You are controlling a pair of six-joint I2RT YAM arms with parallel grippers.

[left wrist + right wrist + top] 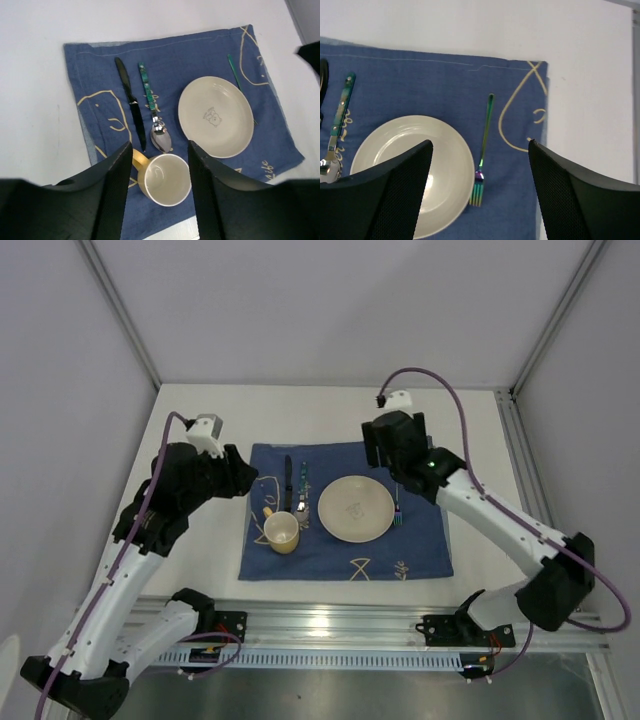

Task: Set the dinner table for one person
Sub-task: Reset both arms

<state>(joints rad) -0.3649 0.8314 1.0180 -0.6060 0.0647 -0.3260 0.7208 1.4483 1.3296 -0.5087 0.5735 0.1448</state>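
The dinner table [300, 415], a white top framed by silver rails, fills the middle of the top view, with both arm bases bolted along its near edge. At its centre a dark blue cloth [420, 550] is laid flat as a placemat, so that the whole setting is gathered on one surface.

A cream plate [355, 508] is set slightly right of the cloth's middle. At the plate's 3 o'clock a fork [397, 505] is laid just beside the rim, tines toward the near edge. At 9 to 10 o'clock a spoon [303, 483] and a black knife [287, 485] are laid parallel, close together but apart. A yellow-handled mug [282, 531] is stood upright at 8 o'clock, near the spoon's bowl.

The setting is judged to be largely complete.

The left gripper [159, 150] is held above the mug, its jaws apart and nothing between them. The right gripper [480, 145] is moving fast above the setting, its jaws likewise apart and empty, as if for release or inspection.
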